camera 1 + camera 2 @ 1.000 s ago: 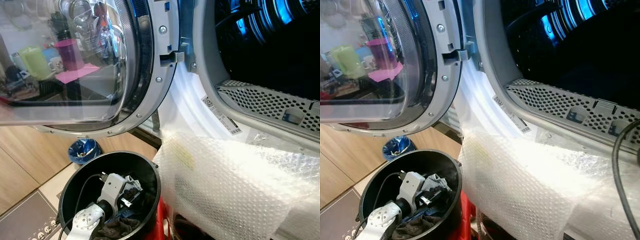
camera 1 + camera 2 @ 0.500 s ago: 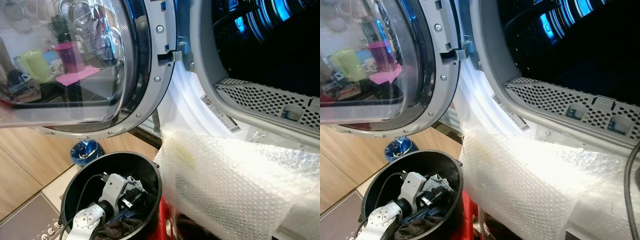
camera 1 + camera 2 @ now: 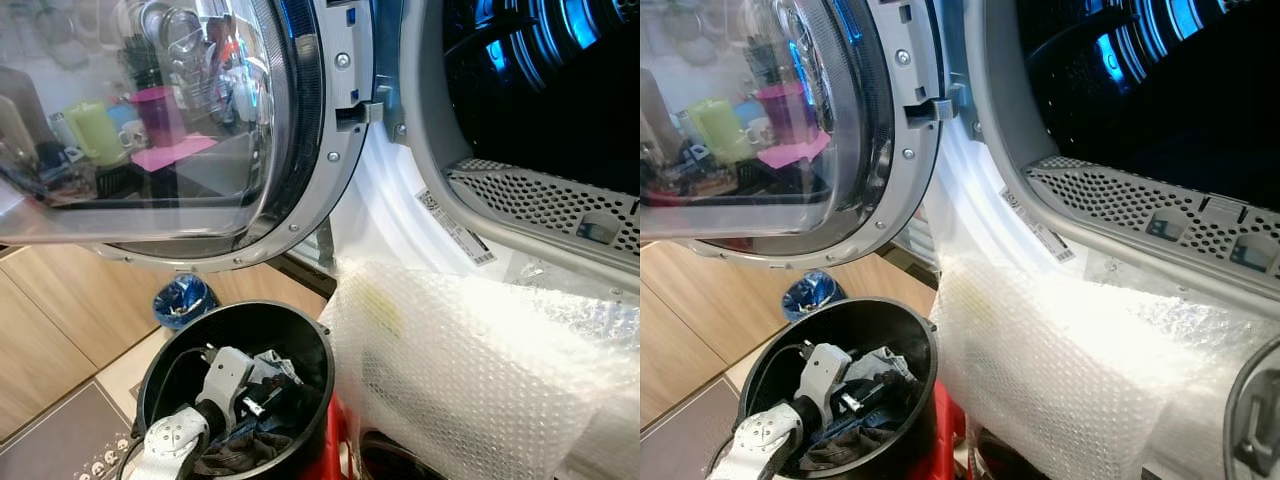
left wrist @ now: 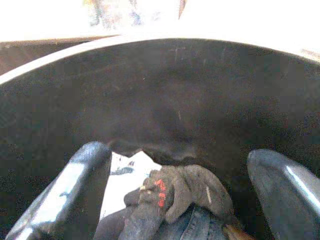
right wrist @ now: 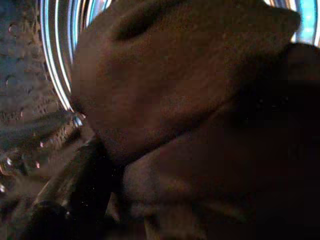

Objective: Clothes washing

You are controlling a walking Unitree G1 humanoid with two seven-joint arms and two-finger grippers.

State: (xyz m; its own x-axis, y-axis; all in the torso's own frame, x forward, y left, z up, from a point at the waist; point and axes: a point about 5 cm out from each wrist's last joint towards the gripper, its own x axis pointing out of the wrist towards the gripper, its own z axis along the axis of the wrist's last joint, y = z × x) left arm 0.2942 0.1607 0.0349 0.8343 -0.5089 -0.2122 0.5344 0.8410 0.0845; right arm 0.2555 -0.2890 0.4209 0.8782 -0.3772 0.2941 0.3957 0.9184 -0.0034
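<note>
Two tools are at work here, one in a bucket and one inside the machine. The left tool point(image 4: 175, 200) reaches down into the black bucket point(image 3: 300, 330), which stands on the floor just below the open washer door point(image 3: 200, 130), and its two fingers point(image 4: 75, 185) stand well apart, one on each side of a heap of dark clothes point(image 4: 185, 190) lying in the bottom of the bucket. In the left wrist view the heap shows a crumpled brownish piece with small red marks, a bit of blue denim under it and a white patch beside it; the fingers do not close on any of it. The silver left arm point(image 3: 180, 435) comes up from the bottom edge of the head view into the bucket's mouth. The right tool point(image 5: 165, 150) is inside the washer drum point(image 3: 560, 90), where ridged metal glints with blue light, and a brown cloth point(image 5: 175, 75) lies bunched right against the camera; one dark finger point(image 5: 75, 185) can be made out below it, but whether this tool is clamped on the cloth I cannot tell. Bubble wrap point(image 3: 480, 380) is draped over the front of the machine below the drum opening, touching the bucket's rim on its right. A red object point(image 3: 945, 430) shows between the bucket and the wrap, and a small blue bin point(image 3: 182, 300) stands on the floor behind the bucket.
</note>
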